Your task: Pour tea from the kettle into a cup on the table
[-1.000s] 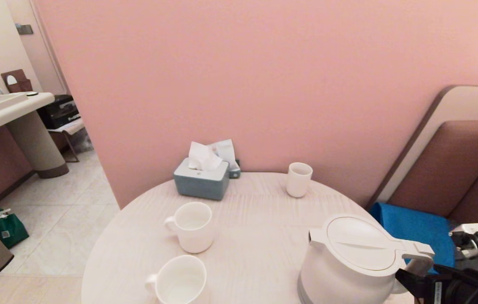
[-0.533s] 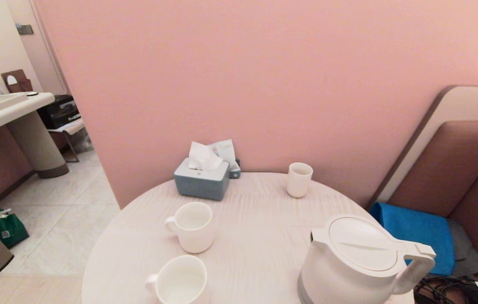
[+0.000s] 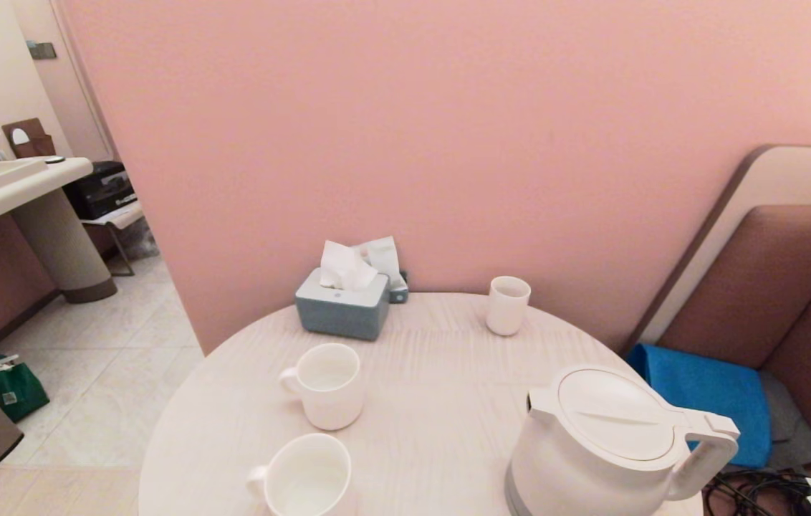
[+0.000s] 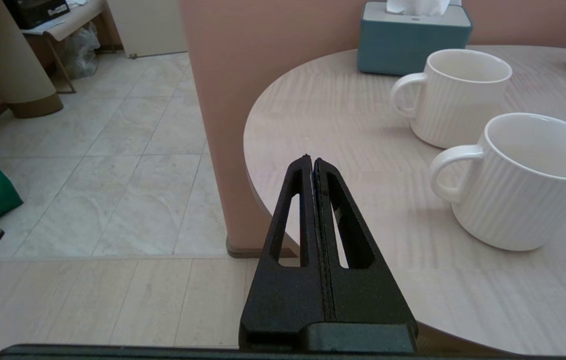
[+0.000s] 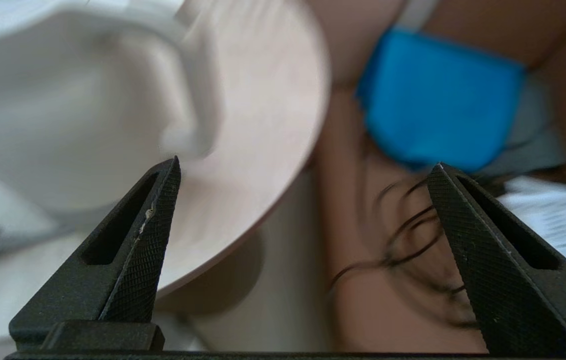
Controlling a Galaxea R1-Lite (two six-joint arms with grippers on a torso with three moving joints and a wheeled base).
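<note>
Left gripper (image 4: 313, 162) w/ jaws pressed together, off table's (image 3: 434, 401) left edge, two white mugs (image 3: 325, 383) near front-left, kettle (image 3: 610, 444) upright at front-right edge, right gripper (image 5: 303, 167) jaws wide, empty, beyond that edge.

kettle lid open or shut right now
Shut. In the head view the kettle stands upright on the table with its flat lid lying flush on the rim, no gap showing.

No legible text or labels
</note>
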